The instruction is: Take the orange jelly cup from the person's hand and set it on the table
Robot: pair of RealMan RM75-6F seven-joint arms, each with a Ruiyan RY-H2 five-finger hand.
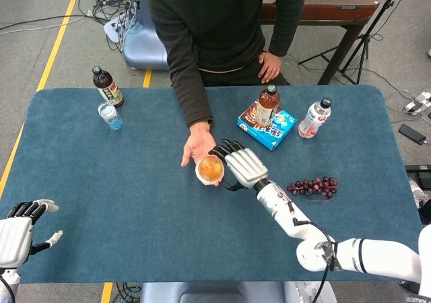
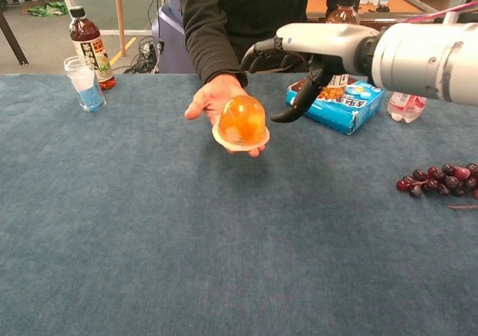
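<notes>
The orange jelly cup (image 1: 210, 170) (image 2: 241, 122) lies dome-up in the person's upturned palm (image 1: 196, 148) (image 2: 211, 95) above the middle of the blue table (image 1: 135, 202). My right hand (image 1: 242, 166) (image 2: 299, 60) hovers just to the right of the cup, fingers spread, not touching it. My left hand (image 1: 19, 232) hovers open over the table's near left corner, seen only in the head view.
A bunch of grapes (image 1: 313, 185) (image 2: 441, 178) lies right of my forearm. A blue box (image 1: 268, 126) with a tea bottle (image 1: 267, 104) on it and a white bottle (image 1: 314, 118) stand behind. A dark bottle (image 1: 108, 87) and small cup (image 1: 110, 116) stand far left.
</notes>
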